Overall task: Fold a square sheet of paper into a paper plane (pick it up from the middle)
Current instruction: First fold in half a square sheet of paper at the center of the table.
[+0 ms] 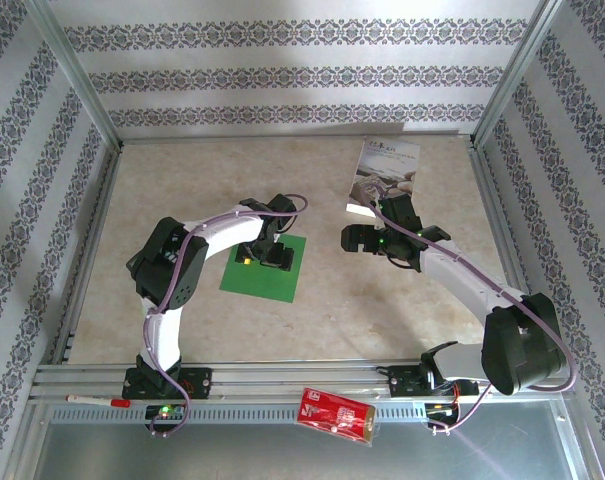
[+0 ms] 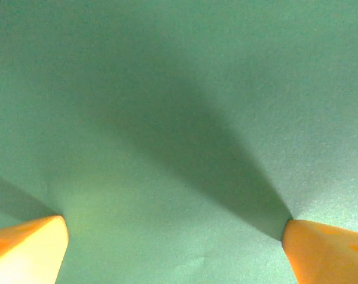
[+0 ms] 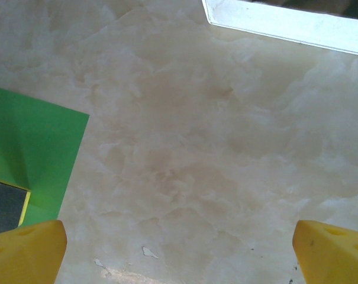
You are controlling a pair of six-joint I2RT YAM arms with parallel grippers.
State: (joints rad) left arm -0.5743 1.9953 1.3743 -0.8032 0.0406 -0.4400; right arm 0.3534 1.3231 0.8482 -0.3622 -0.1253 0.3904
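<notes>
The square sheet of paper point(image 1: 265, 270) is bright green and lies flat and unfolded on the table, left of centre. My left gripper point(image 1: 264, 252) stands over the sheet's far half, pointing down. In the left wrist view the green paper point(image 2: 179, 118) spreads under the open left gripper point(image 2: 174, 228), and both orange fingertips point(image 2: 31, 248) rest on or just above it, wide apart, with nothing between them. My right gripper point(image 1: 360, 238) hovers open to the right of the sheet over bare table. In its own view the right gripper point(image 3: 179, 236) has the sheet's corner point(image 3: 31, 148) at its left.
A white printed booklet point(image 1: 384, 175) lies at the back right, and its edge point(image 3: 285, 23) shows beyond the right gripper. A red packet point(image 1: 335, 414) sits on the metal ledge in front of the arm bases. The marbled table point(image 1: 402, 310) is walled on three sides.
</notes>
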